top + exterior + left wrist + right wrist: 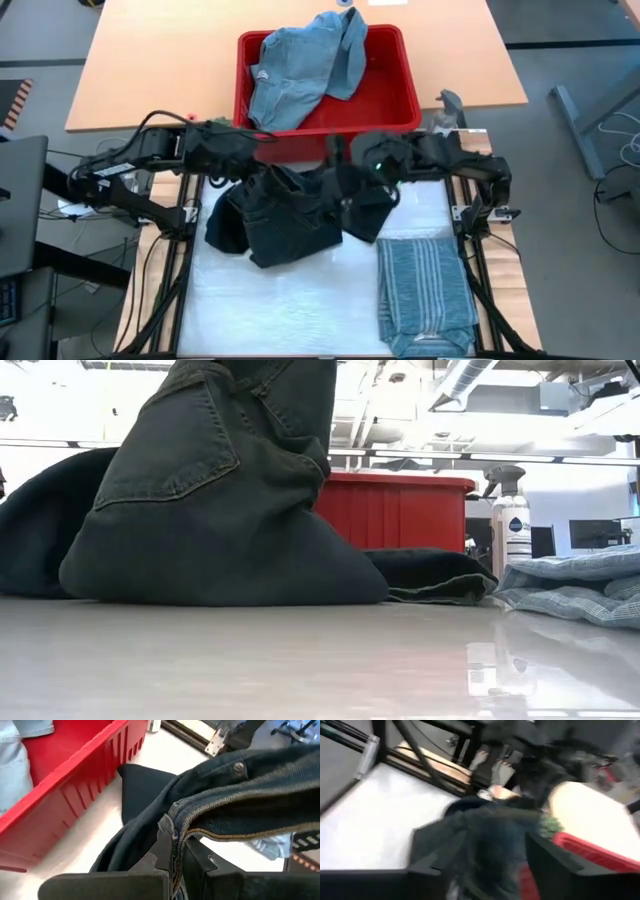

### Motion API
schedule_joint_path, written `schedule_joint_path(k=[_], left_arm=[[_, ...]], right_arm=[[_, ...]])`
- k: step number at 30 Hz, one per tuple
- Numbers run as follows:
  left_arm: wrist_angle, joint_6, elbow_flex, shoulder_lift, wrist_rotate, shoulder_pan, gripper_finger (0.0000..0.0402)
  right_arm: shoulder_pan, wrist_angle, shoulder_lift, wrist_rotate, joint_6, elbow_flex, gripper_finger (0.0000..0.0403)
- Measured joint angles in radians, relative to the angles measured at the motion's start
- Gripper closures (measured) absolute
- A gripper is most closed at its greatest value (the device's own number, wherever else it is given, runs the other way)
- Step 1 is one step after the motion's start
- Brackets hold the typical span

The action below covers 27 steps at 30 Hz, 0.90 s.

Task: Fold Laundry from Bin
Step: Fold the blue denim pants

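Dark denim trousers (285, 215), centre of the high view below the red bin (395, 90), hang heavy and limp; left gripper (172, 857) clamps their stiff waistband seam, the best hold. Right gripper (492, 865) looks spread, apparently released.

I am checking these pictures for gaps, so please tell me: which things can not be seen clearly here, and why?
- Right gripper: the right wrist view is blurred by motion; whether it holds the dark trousers is unclear.
- Red bin: in the low view the trousers hide most of it.
- Striped shirt: the low view's edge cuts it off.
- Left gripper: shut on the trousers' waistband.
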Motion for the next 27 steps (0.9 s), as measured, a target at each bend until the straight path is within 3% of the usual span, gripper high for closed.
schedule_joint_path(k=[3, 7, 27], left_arm=[[0.004, 0.009, 0.0, 0.004, 0.002, 0.01, 0.0396], [0.011, 0.009, 0.0, 0.005, 0.0, 0.014, 0.0396], [0.049, 0.016, 0.0, 0.005, 0.04, 0.013, 0.0396]], right_arm=[[0.014, 0.01, -0.003, 0.002, 0.06, 0.0, 0.0132], [0.019, 0.017, -0.014, 0.023, 0.078, 0.004, 0.0108], [-0.047, -0.042, 0.031, 0.044, 0.102, -0.002, 0.0114]])
